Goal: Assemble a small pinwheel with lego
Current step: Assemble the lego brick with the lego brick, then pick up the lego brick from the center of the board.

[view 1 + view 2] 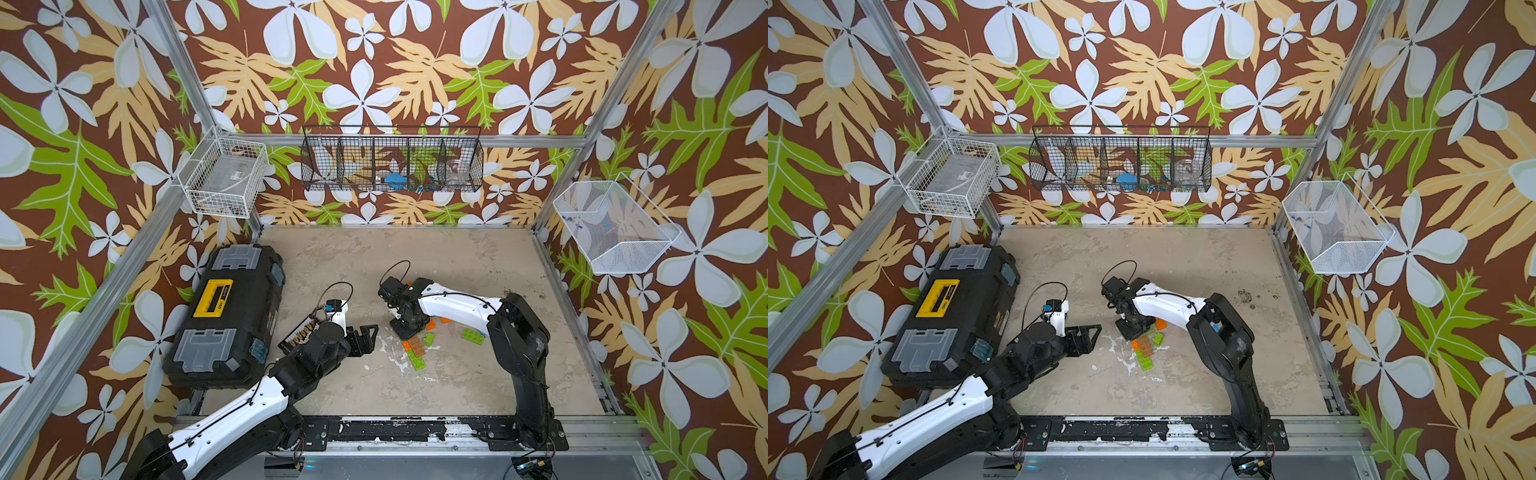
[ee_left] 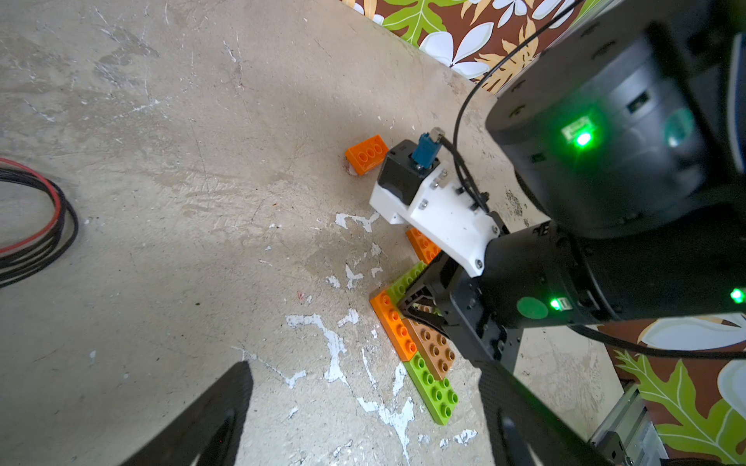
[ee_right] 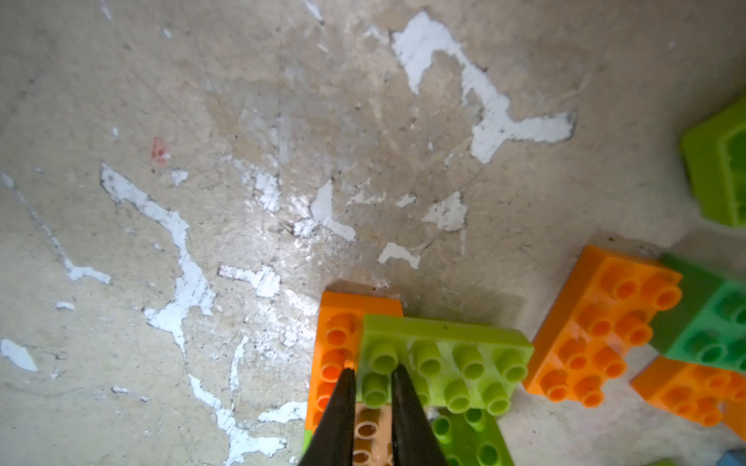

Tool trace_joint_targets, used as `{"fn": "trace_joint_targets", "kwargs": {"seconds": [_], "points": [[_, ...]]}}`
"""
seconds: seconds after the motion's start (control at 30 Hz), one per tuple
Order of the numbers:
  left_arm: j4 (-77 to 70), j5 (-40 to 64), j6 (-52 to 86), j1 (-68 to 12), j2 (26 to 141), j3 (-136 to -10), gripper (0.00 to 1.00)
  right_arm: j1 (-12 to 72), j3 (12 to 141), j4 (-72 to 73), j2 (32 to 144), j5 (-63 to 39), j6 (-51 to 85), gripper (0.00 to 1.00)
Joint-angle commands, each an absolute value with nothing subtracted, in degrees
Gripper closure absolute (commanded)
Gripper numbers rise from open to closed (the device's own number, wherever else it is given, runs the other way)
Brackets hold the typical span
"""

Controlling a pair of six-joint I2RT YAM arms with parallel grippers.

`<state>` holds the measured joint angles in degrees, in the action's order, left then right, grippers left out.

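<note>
Right wrist view: my right gripper [image 3: 372,377] stands tip-down on the lime green brick [image 3: 444,359] of the half-built pinwheel [image 1: 415,348].
From the left: a black toolbox [image 1: 224,316] lies well outside my left gripper [image 1: 368,340], which hangs spread wide and empty near the build. My right fingers [image 3: 339,411] are narrowly parted astride a lime stud; whether they pinch it I cannot tell. The lime green brick overlaps an orange brick [image 3: 337,322] and a brown brick [image 3: 365,431]; I judge it wants a straight, level press. Just past its far end a loose orange brick [image 3: 601,327] and a dark green brick [image 3: 710,322] crowd that side.
</note>
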<state>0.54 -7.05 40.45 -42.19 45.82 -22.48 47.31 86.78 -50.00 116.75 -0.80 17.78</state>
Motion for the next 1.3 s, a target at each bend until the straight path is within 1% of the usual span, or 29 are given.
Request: {"fn": "trace_joint_targets", "kwargs": {"seconds": [0.0, 0.27, 0.5, 0.63, 0.77, 0.97, 1.13, 1.27], "points": [[0.92, -7.16, 40.52, -42.19, 46.13, -22.95, 0.09, 46.61, 87.19, -50.58, 116.17, -1.87, 19.48, 0.79], [0.87, -7.11, 40.6, -42.14, 47.42, -23.47, 0.09, 46.3, 89.14, -50.5, 113.67, -4.54, 20.29, 0.72], [0.62, -6.59, 40.44, -42.14, 49.87, -24.55, 0.09, 44.15, 85.51, -49.08, 109.84, -4.14, 20.13, 0.72], [0.46, -5.65, 39.72, -42.19, 54.79, -26.84, 0.09, 40.63, 81.02, -47.68, 105.68, -3.32, 19.46, 0.73], [0.06, -2.66, 37.46, -42.18, 62.94, -31.05, 0.1, 36.68, 77.22, -46.92, 103.5, -2.12, 17.52, 0.74], [0.0, 1.77, 34.17, -43.69, 76.08, -39.32, 0.11, 32.85, 75.91, -45.99, 105.27, -1.77, 15.69, 0.77], [-0.09, 2.97, 33.72, -45.74, 81.11, -43.87, 0.11, 32.61, 77.31, -45.62, 107.9, -1.75, 15.57, 0.77], [-1.11, 3.25, 34.44, -45.97, 81.33, -43.52, 0.11, 32.61, 77.37, -45.2, 109.03, -1.73, 15.56, 0.77]]}}
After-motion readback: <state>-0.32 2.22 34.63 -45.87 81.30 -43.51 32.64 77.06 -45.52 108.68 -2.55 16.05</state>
